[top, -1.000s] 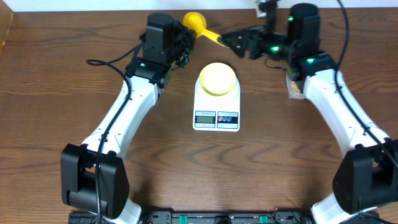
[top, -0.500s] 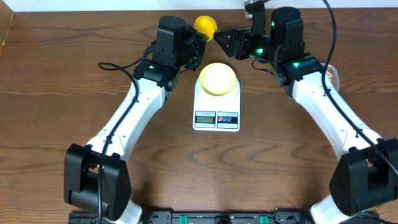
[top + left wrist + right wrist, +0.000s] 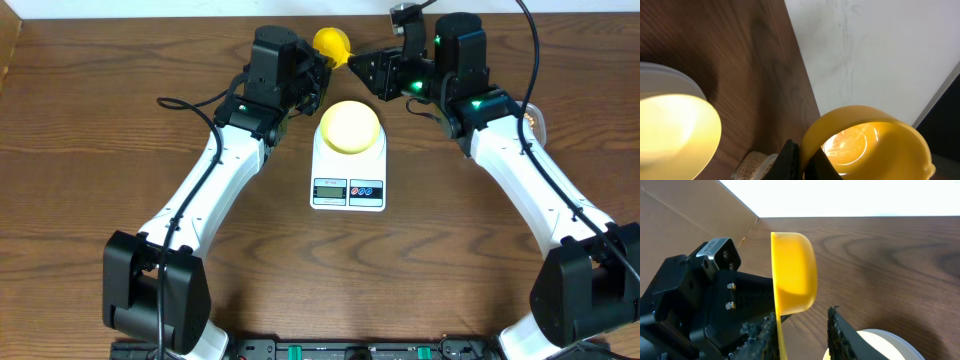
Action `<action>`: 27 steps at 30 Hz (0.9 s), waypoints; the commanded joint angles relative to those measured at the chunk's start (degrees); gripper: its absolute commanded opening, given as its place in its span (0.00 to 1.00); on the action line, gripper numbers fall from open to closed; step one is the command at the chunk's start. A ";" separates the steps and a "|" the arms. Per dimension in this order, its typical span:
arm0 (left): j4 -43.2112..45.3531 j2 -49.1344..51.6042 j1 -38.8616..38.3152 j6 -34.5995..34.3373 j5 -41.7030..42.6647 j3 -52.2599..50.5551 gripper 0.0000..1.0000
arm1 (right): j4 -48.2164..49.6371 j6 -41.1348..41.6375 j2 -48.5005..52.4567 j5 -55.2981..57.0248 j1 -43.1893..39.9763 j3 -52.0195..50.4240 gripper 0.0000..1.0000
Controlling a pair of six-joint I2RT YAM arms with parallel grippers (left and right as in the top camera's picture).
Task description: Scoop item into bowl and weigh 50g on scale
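Overhead: scale (image 3: 348, 168) sits mid-table w/ the bowl (image 3: 350, 126) on top. Scoop (image 3: 331, 44) is held up by the far edge, right gripper (image 3: 360, 62) closing on its handle. Left gripper (image 3: 318, 72) is holding the scoop. A bit of beans (image 3: 537, 120) peeks out behind the right arm, toward the far right corner.

Left wrist: scoop (image 3: 865, 145) mouth faces the cam, bowl (image 3: 675, 130) at left. Left fingers (image 3: 789, 161) are pinched nearly together, scoop's rim btwn them.

Right wrist: scoop (image 3: 795, 270) is on its side, handle running down btwn the right fingers (image 3: 840, 335), bowl (image 3: 875, 345) below.
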 commanded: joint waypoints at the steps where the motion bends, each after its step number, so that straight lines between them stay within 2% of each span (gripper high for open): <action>1: -0.63 0.20 -0.11 1.62 1.66 0.48 0.08 | 0.02 -1.33 0.17 -0.50 0.74 0.90 0.26; 7: -0.94 0.20 -0.11 1.60 1.68 0.48 0.08 | 0.11 -1.36 0.17 -0.90 0.72 0.90 0.27; 15: -0.96 0.20 -0.11 1.60 1.66 0.48 0.08 | 0.22 -1.36 0.17 -1.31 0.72 0.90 0.02; 20: -1.20 0.20 -0.11 1.60 1.66 0.48 0.08 | 0.22 -1.36 0.17 -1.29 0.72 0.90 0.01; 24: -1.20 0.20 -0.11 1.60 1.66 0.48 0.38 | 0.15 -1.40 0.17 -1.29 0.68 0.90 0.01; 27: -1.18 0.20 0.00 1.60 1.64 0.48 0.43 | -0.94 -3.28 0.17 -1.27 0.55 0.90 0.01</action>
